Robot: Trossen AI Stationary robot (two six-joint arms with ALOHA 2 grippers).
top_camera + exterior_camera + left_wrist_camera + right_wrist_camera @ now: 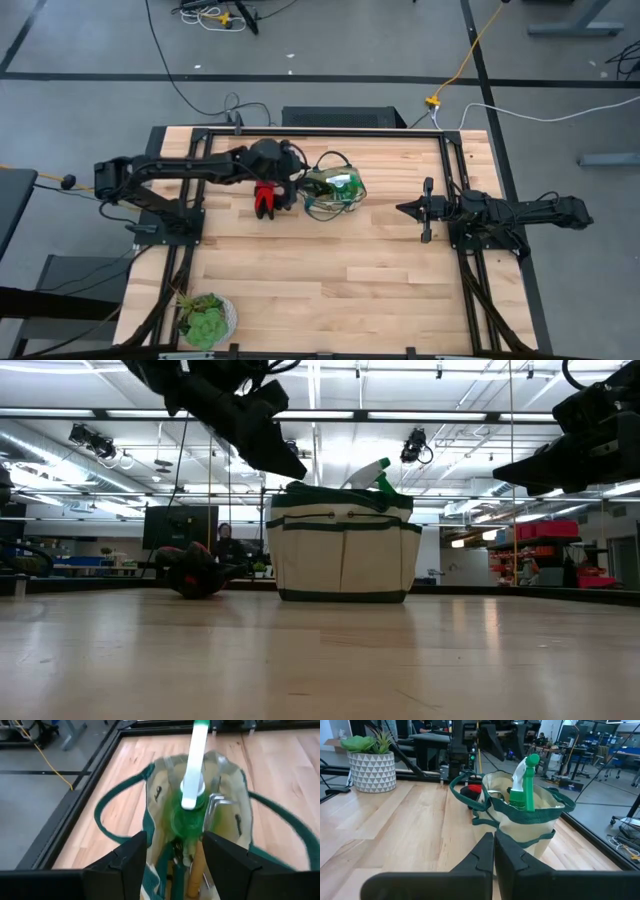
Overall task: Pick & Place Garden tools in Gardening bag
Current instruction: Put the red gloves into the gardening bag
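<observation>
Item 1, succulent [204, 320]: green plant in a pale patterned pot, at the near left corner of the table [330, 270], well apart from everything else

Item 2, left gripper [293, 186]: on the dark left arm reaching in from the table's left side, hanging above the left rim of the bag; the left wrist view looks down between its 2 fingers [127, 860] into the bag's mouth; jaws parted, nothing between them

Item 3, gloves [265, 197]: red-and-black, lying in a heap on the table just left of the bag, below the left arm's wrist; in the low view a dark bundle [196, 572] resting on the wood beside the bag

Item 4, gardening bag [333, 192]: small tan fabric tote with dark green trim and loop handles, upright near the middle of the table, toward its far edge

Item 5, spray bottle [191, 800]: green body, white nozzle, standing tilted inside the bag, its nozzle end poking above the rim [372, 473]

Item 6, further bag contents: a metal-pronged rake head [217, 805] and a wooden handle [195, 870] just beside the bottle; other pieces too blurred to tell

Item 7, right gripper [404, 209]: on the right arm, raised above the table to the right of the bag and apart from it, pointing toward it; jaws clenched together, holding nothing
</observation>
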